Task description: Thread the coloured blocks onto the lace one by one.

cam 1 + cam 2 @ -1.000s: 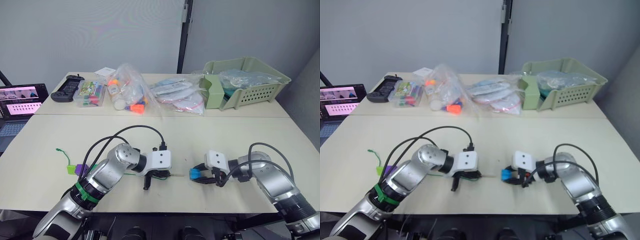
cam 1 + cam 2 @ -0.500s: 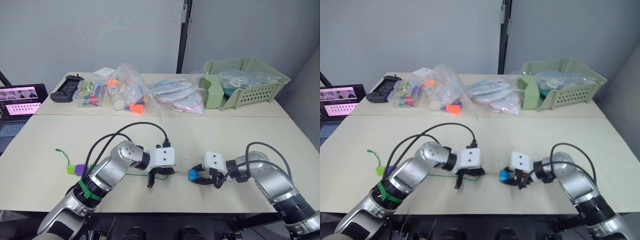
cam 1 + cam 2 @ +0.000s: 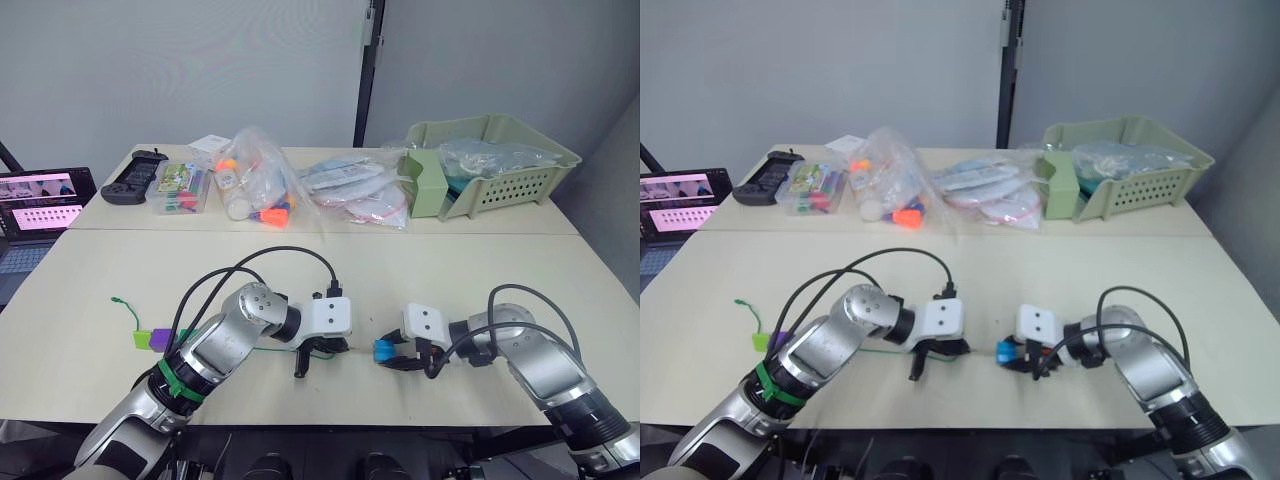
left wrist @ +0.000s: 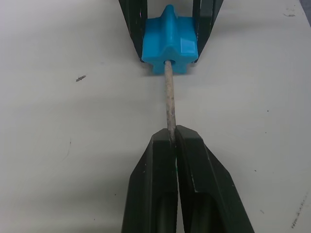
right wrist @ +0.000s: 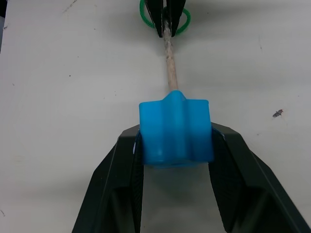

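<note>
Pinching the stiff pale tip of the lace [image 4: 169, 104] between its closed fingers, the left tool [image 4: 173, 141] holds the needle end level and rigid, so that it can be steered like a pin rather than flopping as loose cord would. Facing it from the 3 o'clock side, the right tool [image 5: 175, 145] is clamped across the flanks of the blue block [image 5: 175, 132], which leaves both faces of the bore free; the tip already sits in the near opening, so this looks to be the entry of that block onto the lace. Both tools work low over the front middle of the bench [image 3: 420, 265], at about 6 o'clock in the head views. Behind the left tool the green cord curls in a small loop [image 5: 165, 19] and runs off toward 9 o'clock, where a purple block [image 3: 161, 338] and a lime green block [image 3: 141, 340] lie touching each other, with the green knot [image 3: 116, 299] just beyond; whether they are already strung I cannot tell. Clear bags of toys [image 3: 255, 185] and a pale green basket [image 3: 495, 160] stand well apart at 12 o'clock, out of the working area. No brand, label or writing can be read on any of it.
</note>
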